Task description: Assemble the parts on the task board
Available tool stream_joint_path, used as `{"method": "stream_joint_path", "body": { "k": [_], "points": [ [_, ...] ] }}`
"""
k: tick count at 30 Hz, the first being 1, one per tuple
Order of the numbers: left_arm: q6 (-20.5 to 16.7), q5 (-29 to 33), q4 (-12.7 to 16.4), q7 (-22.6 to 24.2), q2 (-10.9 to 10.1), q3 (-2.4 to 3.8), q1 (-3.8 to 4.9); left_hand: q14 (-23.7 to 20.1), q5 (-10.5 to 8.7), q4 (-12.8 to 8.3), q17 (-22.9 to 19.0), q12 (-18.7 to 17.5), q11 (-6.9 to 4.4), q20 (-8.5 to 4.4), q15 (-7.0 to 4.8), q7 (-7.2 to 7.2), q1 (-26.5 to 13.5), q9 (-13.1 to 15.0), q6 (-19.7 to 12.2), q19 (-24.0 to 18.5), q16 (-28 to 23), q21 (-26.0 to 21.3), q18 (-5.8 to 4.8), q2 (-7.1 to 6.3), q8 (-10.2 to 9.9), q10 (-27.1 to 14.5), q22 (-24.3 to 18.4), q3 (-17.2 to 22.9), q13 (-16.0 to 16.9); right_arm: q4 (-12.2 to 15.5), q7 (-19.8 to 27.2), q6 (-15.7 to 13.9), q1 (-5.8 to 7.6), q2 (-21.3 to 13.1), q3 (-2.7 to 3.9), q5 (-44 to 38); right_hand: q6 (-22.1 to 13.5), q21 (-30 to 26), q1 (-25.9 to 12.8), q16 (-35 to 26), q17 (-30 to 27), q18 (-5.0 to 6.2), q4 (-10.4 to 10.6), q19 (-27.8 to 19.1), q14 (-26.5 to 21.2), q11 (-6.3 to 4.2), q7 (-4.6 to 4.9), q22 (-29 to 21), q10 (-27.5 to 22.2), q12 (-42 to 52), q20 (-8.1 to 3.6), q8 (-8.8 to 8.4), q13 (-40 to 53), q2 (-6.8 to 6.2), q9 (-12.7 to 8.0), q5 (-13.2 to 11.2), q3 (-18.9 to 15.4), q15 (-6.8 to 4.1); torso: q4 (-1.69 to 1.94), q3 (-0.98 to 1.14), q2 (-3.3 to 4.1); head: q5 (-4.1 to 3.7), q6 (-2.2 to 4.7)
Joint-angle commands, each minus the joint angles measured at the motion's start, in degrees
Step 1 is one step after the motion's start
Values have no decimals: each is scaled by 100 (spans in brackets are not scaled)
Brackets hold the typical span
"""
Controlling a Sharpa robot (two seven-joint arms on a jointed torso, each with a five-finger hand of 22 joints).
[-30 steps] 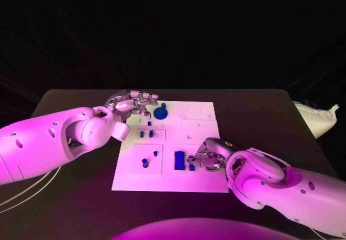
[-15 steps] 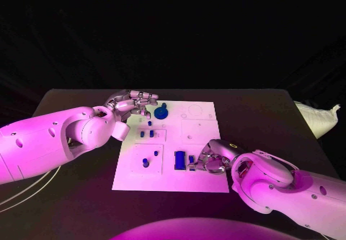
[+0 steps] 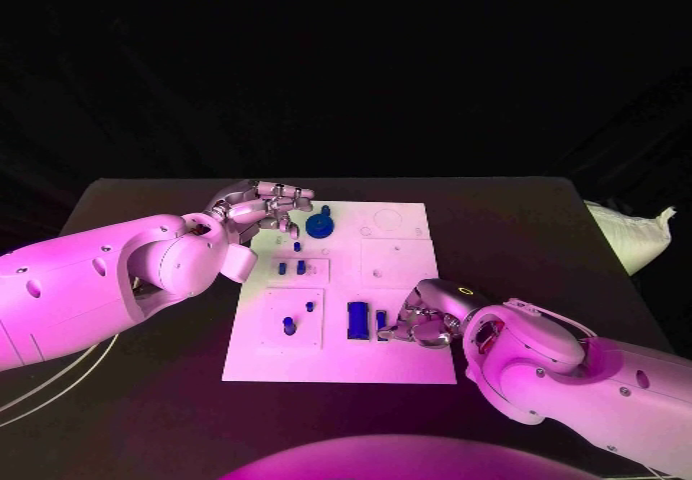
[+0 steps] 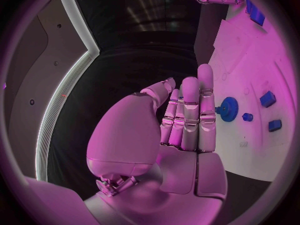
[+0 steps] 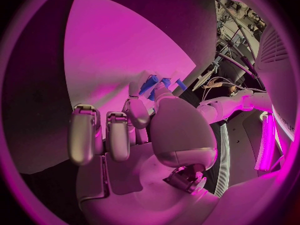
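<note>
Against right hand [image 3: 420,318]: small blue part [image 3: 381,320]

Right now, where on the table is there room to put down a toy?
The bare black table right of the white task board, and the strip in front of it. It is crowded around the small blue parts by the right hand and near the left hand.

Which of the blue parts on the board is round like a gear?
The blue gear at the far end of the task board, just beside the left hand. The other blue parts are small blocks or pegs; only this one is a toothed disc.
</note>
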Motion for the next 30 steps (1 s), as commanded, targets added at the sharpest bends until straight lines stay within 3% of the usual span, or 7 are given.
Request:
{"method": "stream_joint_path", "body": {
  "k": [1,5,7,10,25,30],
  "points": [
    [121,-23,2,27,23,2,-3,-37,36,-36,-9,39,17,24,-10,10,46,6,-44,-2,2,-26,59,13,30,-42,-2,-6,8,-65,50,135,-7,42,-1,-119,-30,-16,83,-8,1114,-23,-12,20,511,-10,15,8,-22,-3,-7,28,14,39,-12,-3,-46,-4,15,-5,-4,-14,-1],
    [121,-24,0,28,29,2,-5,-37,36,-36,-9,39,17,24,-10,10,46,6,-44,-2,2,-26,59,13,30,-42,-2,-6,8,-216,42,176,-7,134,-2,-140,-30,-12,197,-2,1121,-24,-43,22,512,-10,14,16,-20,1,-8,37,20,92,-19,5,-103,-4,23,-4,-1,-9,-15],
    [120,-24,-1,29,27,2,-6,-37,36,-36,-9,39,17,24,-10,10,46,6,-44,-2,2,-26,59,13,30,-42,-2,-6,8,-267,41,187,-8,169,-3,-145,-32,-12,273,323,1508,-24,-64,22,597,-6,18,17,-19,2,-6,42,24,121,-24,5,-156,2,14,-3,1,2,-21],
    [119,-24,-3,29,26,2,-7,-41,36,-36,-12,49,19,25,-9,13,43,6,-45,-5,3,-26,58,18,34,-46,-1,-6,7,-341,39,191,-14,228,-4,-165,-33,-12,331,15,1140,-24,-82,22,515,-7,17,19,-18,6,-4,46,29,139,-29,10,-192,0,13,-3,3,7,-29],
    [128,-24,-29,35,51,2,-21,-41,36,-36,-12,49,19,25,-9,13,43,6,-45,-5,3,-26,58,19,35,-47,-1,-6,7,-474,72,-1,-20,337,-5,-253,-28,4,409,17,1145,-30,-101,31,515,-9,17,47,-9,36,-4,55,49,178,-33,1,-236,-2,8,-3,-2,-15,-43],
    [128,-26,-38,39,52,2,-32,-41,36,-36,-12,49,19,25,-9,13,43,6,-45,-5,3,-26,58,19,35,-47,-1,-6,7,-453,219,-178,-20,335,-5,-140,-27,7,355,15,1143,-30,-25,33,515,-8,15,53,-6,34,-5,65,52,172,-42,-37,-396,-3,0,0,-4,-17,-36]
  ]
}}
